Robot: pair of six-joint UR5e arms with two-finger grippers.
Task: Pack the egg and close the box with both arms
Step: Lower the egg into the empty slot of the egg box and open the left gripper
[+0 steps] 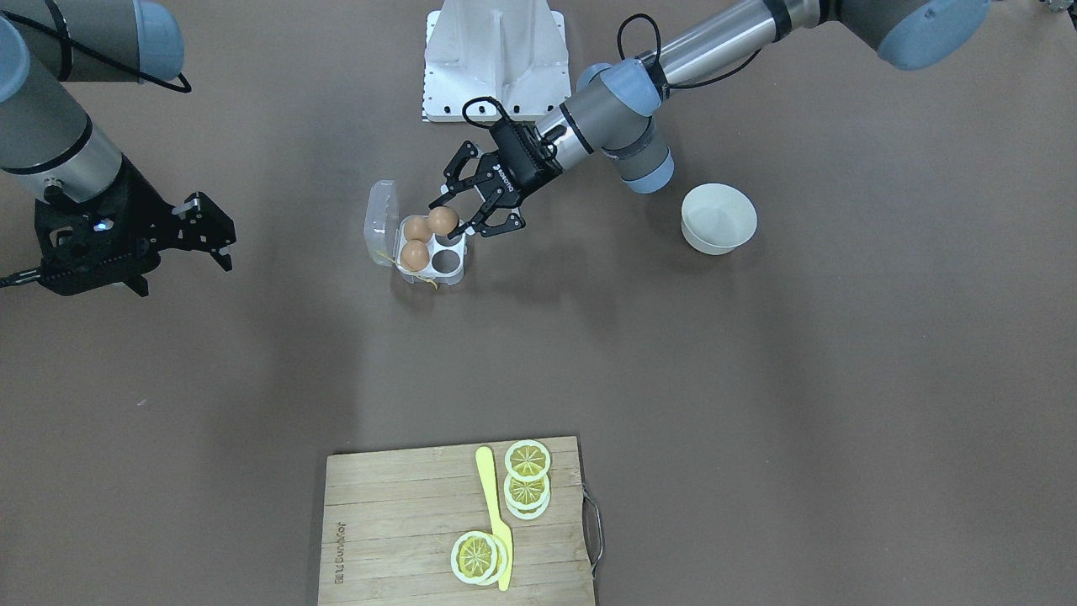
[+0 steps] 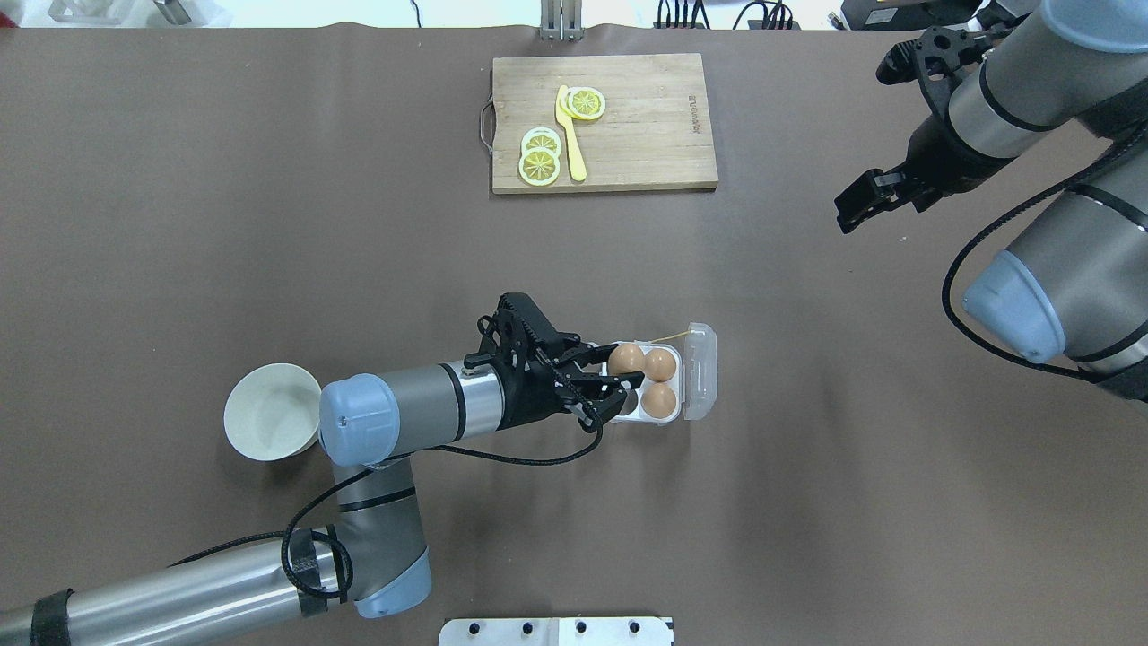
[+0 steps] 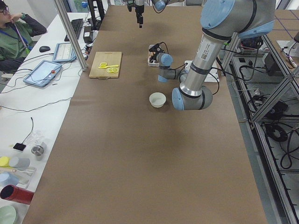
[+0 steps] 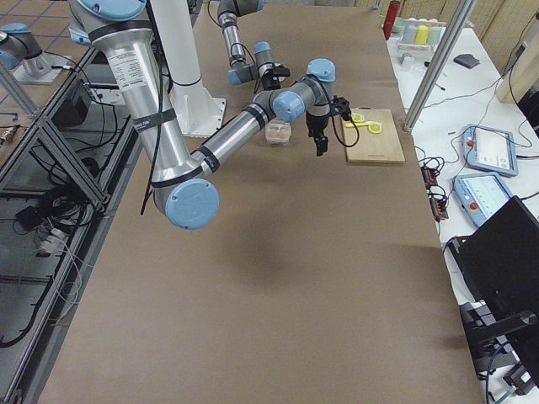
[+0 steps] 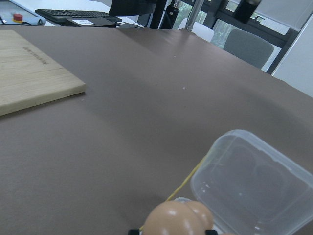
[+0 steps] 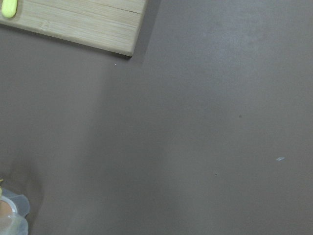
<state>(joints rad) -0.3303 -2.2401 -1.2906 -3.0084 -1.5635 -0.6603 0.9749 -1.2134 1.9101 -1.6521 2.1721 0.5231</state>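
Left jaws clench the egg [image 2: 627,358] over the open box [image 2: 701,372] mid-frame, ready to seat it; right jaws gape, idle.

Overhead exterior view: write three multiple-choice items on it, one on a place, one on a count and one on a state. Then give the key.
1. The white bowl stands:
A) on the bare table
B) on the cutting board
C) on the white base

2. Brown eggs in view:
A) two
B) three
C) five

3. The lid of the box is:
A) shut
B) missing
C) swung open

Key:
1A: the bowl rests directly on the brown table top.
2B: two sit in cells, and the egg is between the fingers of the left end effector.
3C: the lid stands off to the side of the cells, leaving them uncovered.
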